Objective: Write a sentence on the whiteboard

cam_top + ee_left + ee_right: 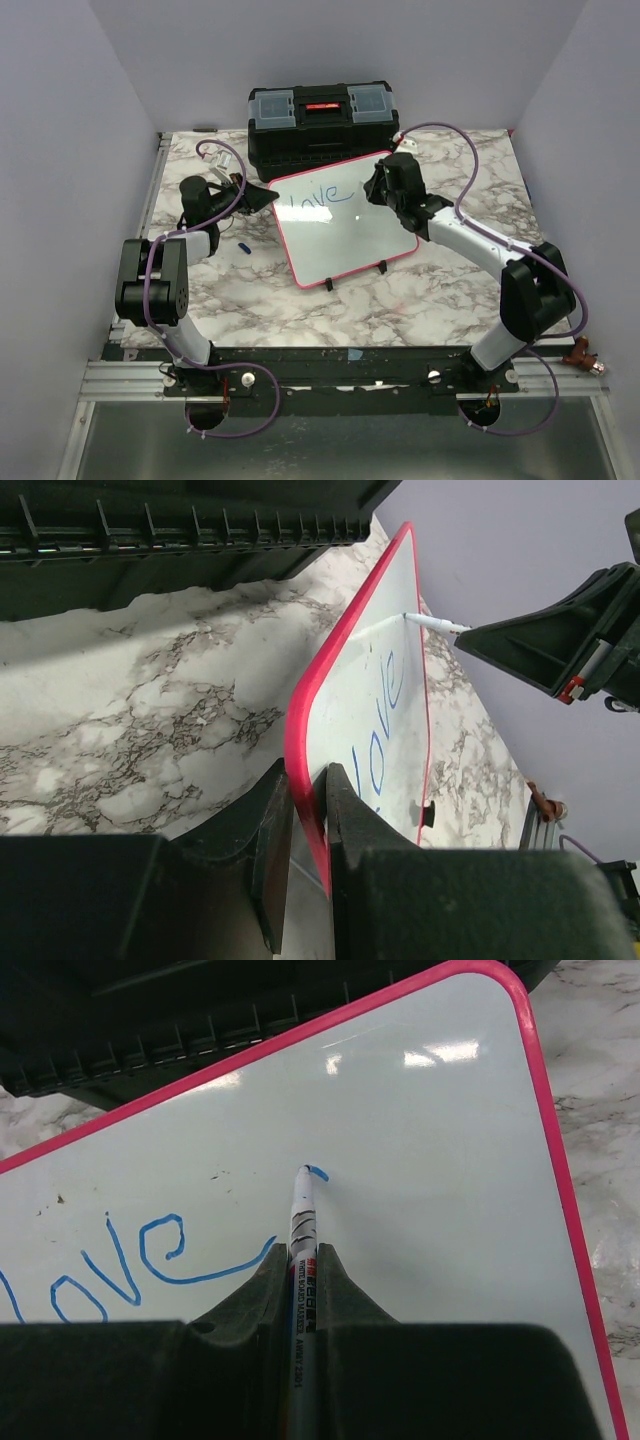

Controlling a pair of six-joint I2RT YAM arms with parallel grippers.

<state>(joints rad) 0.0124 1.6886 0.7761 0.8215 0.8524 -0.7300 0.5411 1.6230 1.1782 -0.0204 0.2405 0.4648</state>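
The whiteboard [350,240], glossy white in a pink-red frame, stands tilted on black feet mid-table. The sentence [313,196] reads only "Love" in blue, and part of it shows in the right wrist view [120,1260]. My left gripper [262,196] is shut on the board's left frame edge [305,770]. My right gripper [378,185] is shut on a white marker [305,1225]. The marker's tip touches the board [430,1130] just right of "Love", beside a short fresh blue stroke [318,1172]. The marker [440,625] also shows in the left wrist view.
A black toolbox [320,120] with a red latch stands right behind the board. A small blue cap [243,247] lies on the marble table [400,300] left of the board. Grey walls close in the sides and back.
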